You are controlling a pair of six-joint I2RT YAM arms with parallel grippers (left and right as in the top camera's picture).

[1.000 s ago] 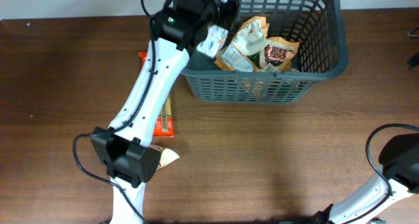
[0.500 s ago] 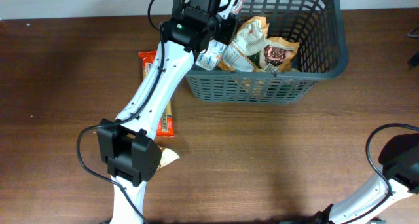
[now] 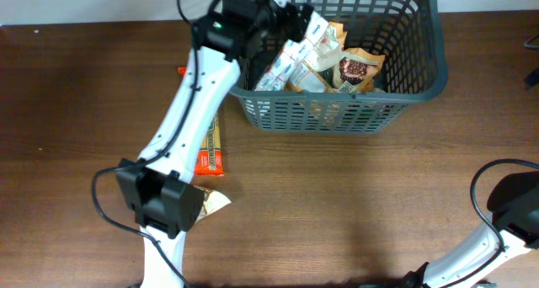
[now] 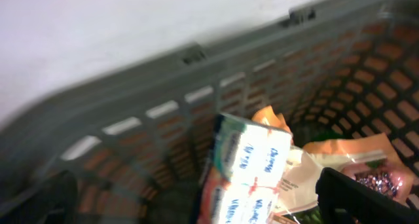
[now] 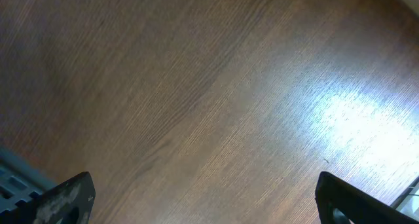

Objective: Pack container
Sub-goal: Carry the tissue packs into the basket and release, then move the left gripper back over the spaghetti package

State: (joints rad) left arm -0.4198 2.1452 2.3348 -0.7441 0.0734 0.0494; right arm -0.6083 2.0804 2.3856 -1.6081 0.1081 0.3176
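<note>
Dark wood worktop bears the container. The left arm stretches over its rim, left claw spread over a white packet. The right claw is spread too.

Left arm: extended from its base on the near side, running diagonally away and to the right in the overhead view, white links almost straight, black wrist at the far end. Left gripper: jaws spread wide, dark fingers at opposite lower corners of the wrist view, gripping nothing. Right arm: folded at the near right corner, partly out of frame. Right gripper: jaws wide apart, empty.
</note>
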